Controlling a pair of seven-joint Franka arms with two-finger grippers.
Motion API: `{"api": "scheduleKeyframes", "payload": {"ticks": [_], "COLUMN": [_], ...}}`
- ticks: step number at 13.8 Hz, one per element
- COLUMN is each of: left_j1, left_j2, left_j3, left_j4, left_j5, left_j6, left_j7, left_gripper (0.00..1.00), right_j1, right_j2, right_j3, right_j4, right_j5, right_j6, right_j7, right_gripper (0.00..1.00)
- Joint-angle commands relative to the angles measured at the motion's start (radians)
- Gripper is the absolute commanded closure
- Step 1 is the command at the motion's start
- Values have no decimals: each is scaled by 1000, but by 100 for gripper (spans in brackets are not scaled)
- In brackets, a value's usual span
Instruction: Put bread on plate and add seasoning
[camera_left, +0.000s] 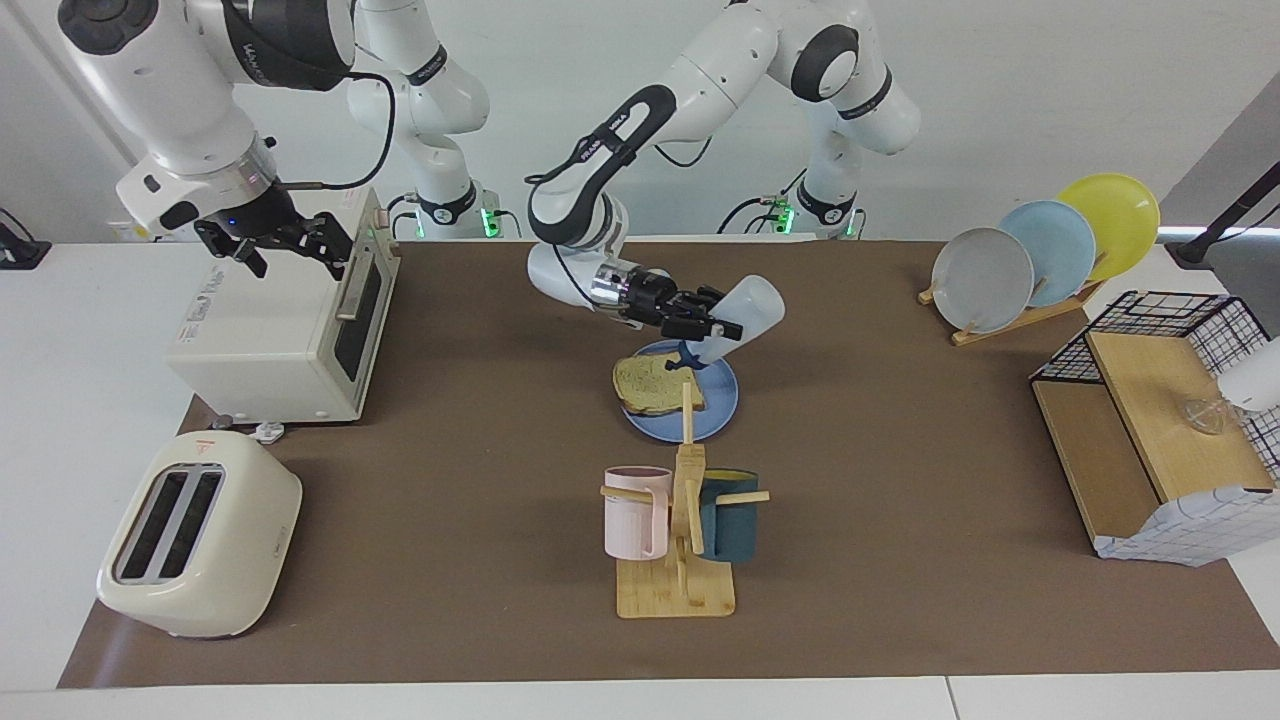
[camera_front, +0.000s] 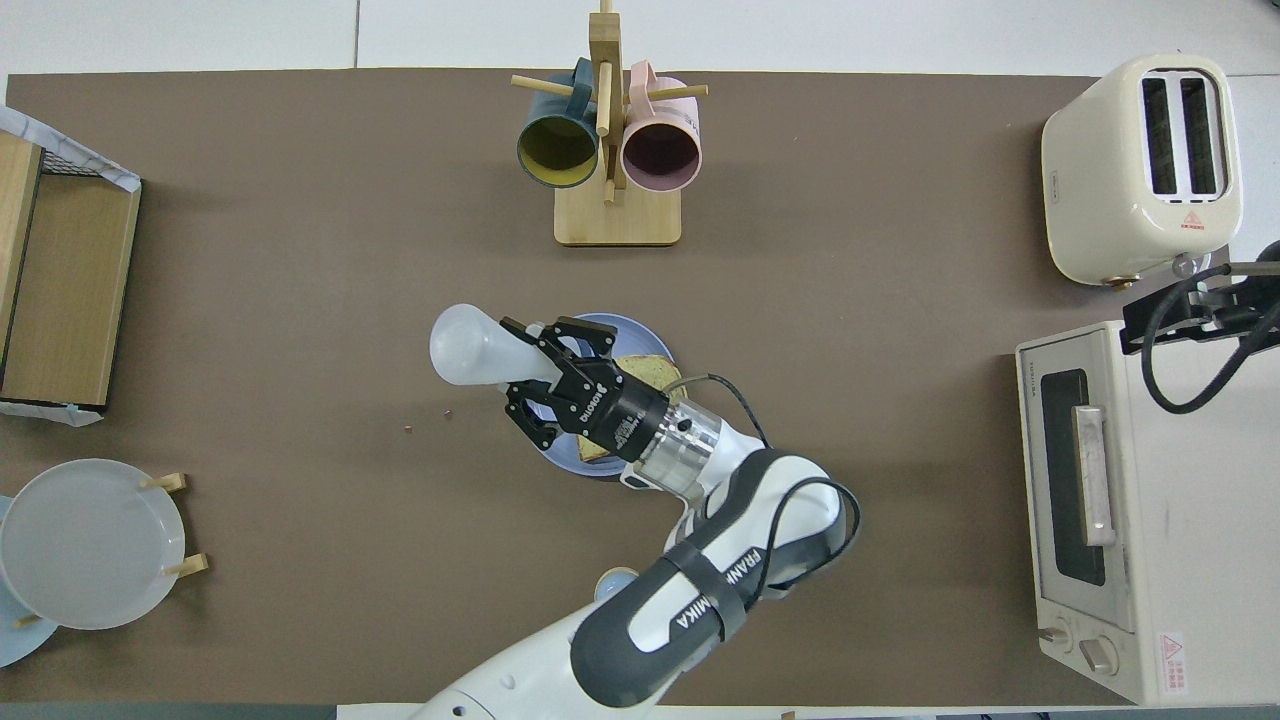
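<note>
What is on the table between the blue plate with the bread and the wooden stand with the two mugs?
Nothing: only bare brown mat lies between the round blue plate and the wooden mug stand, clearest in the overhead view.

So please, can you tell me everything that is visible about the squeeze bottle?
The squeeze bottle is small, of translucent white plastic, with a dark blue cap and loop at its lower end. The left gripper is shut on it near the cap, holding it in the air, tilted cap-down over the blue plate beside the bread. Nothing else touches it.
</note>
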Motion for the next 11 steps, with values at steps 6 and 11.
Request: {"api": "scheduleKeyframes", "payload": {"ticks": [6, 11], "left_j1": [139, -56], "left_j2": [8, 5], "left_j3": [-7, -7], "left_j4": [9, 15], "left_j5": [86, -83], "left_j6": [66, 37], "left_j7": [18, 17], "left_gripper": [100, 100], "right_j1": [-9, -9], "right_j2": [-18, -18], "right_j3": [2, 2], "right_j4": [-24, -24], "right_j5": [13, 13], "right_j6": [17, 17], "right_j7": [-22, -22], "right_gripper": [0, 0]}}
